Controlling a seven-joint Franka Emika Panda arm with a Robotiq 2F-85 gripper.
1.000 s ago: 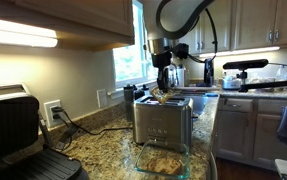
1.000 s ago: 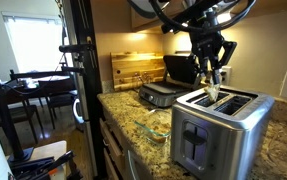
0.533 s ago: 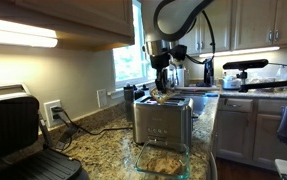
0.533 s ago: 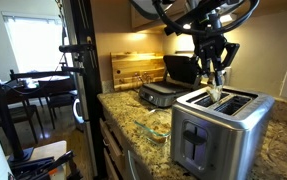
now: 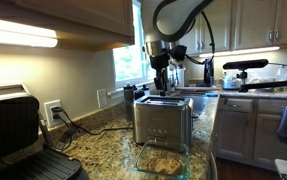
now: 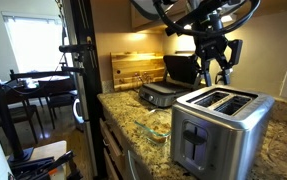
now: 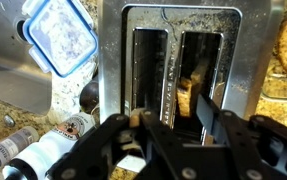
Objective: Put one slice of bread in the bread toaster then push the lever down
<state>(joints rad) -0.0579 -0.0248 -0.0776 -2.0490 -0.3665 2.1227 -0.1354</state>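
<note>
The bread toaster [image 6: 218, 125] stands near the counter's front edge. The slice of bread [image 7: 191, 97] sits low in its right-hand slot. The jaws hover above, partly open and empty. A glancing lever push could slide the toaster or fail to latch.

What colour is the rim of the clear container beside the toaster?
Blue, running around the clear container; the wrist view shows it best.

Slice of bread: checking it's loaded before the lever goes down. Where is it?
In the wrist view, the slice of bread sits inside the bread toaster, in its slot at picture right.
</note>
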